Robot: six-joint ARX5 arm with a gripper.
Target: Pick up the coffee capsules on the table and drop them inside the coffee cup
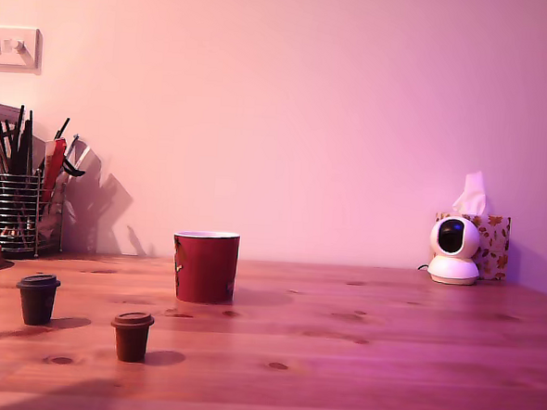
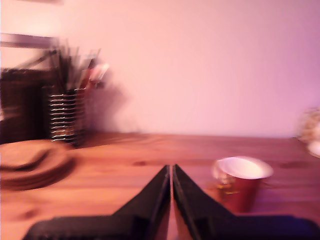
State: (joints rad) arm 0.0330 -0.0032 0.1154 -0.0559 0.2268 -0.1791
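In the exterior view the red coffee cup (image 1: 205,267) stands upright on the table (image 1: 404,352), and both capsules stand upright in front of it, toward the exterior view's left. The brown capsule (image 1: 132,335) is the nearer to the cup. The near-black capsule (image 1: 37,298) sits further out, in front of the wire mesh pen holder (image 1: 16,212) at the wall. No arm shows here, and a white camera (image 1: 455,250) with a tissue box (image 1: 494,245) lies well apart on the cup's other side.

The blurred wrist view shows the gripper (image 2: 171,172) with its black jaws pressed together, holding nothing, the cup (image 2: 242,182) well beyond its tips to the right and no capsule in sight. My judgement: the approach is only starting, so spread the jaws first, come down over one capsule's rim squarely, and close gently so the small pod does not tip
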